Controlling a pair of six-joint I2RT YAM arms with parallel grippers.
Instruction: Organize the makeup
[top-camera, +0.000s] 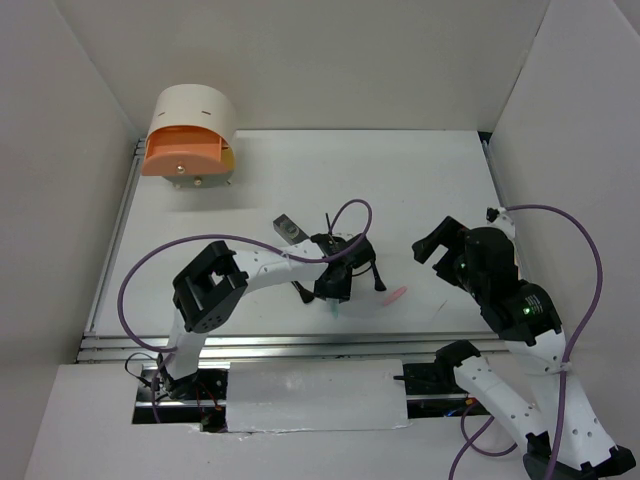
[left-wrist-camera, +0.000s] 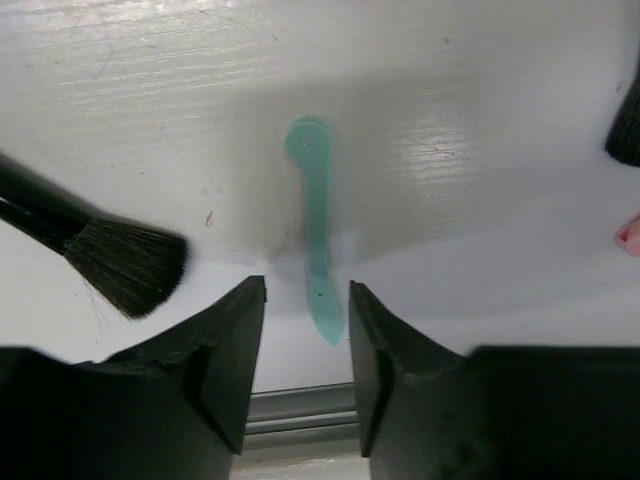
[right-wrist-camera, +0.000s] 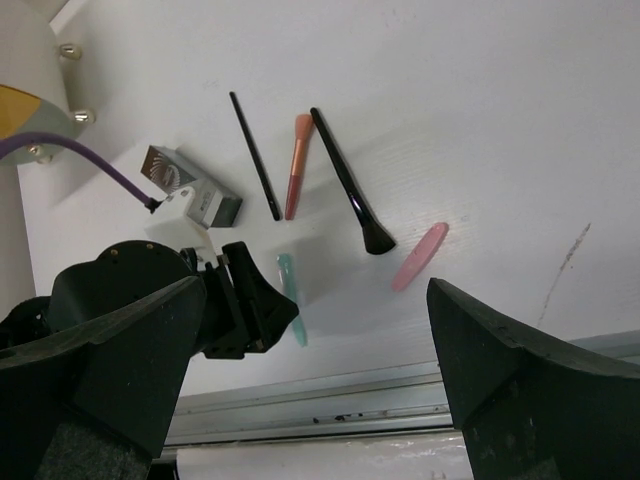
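A mint stick (left-wrist-camera: 315, 225) lies on the white table, its near end between the tips of my open left gripper (left-wrist-camera: 307, 300), which hovers just above it. In the top view the left gripper (top-camera: 335, 292) is over the mint stick (top-camera: 333, 311). A pink stick (right-wrist-camera: 418, 256), a black brush (right-wrist-camera: 350, 185), a coral brush (right-wrist-camera: 297, 165), a thin black stick (right-wrist-camera: 255, 155) and a grey case (right-wrist-camera: 190, 190) lie nearby. My right gripper (top-camera: 450, 240) is open wide and empty, held above the table to the right of the items.
The round cream-and-orange drawer box (top-camera: 190, 140) stands at the back left. A metal rail (top-camera: 300, 345) runs along the table's near edge. White walls enclose the table on three sides. A black brush head (left-wrist-camera: 125, 265) lies left of the left fingers.
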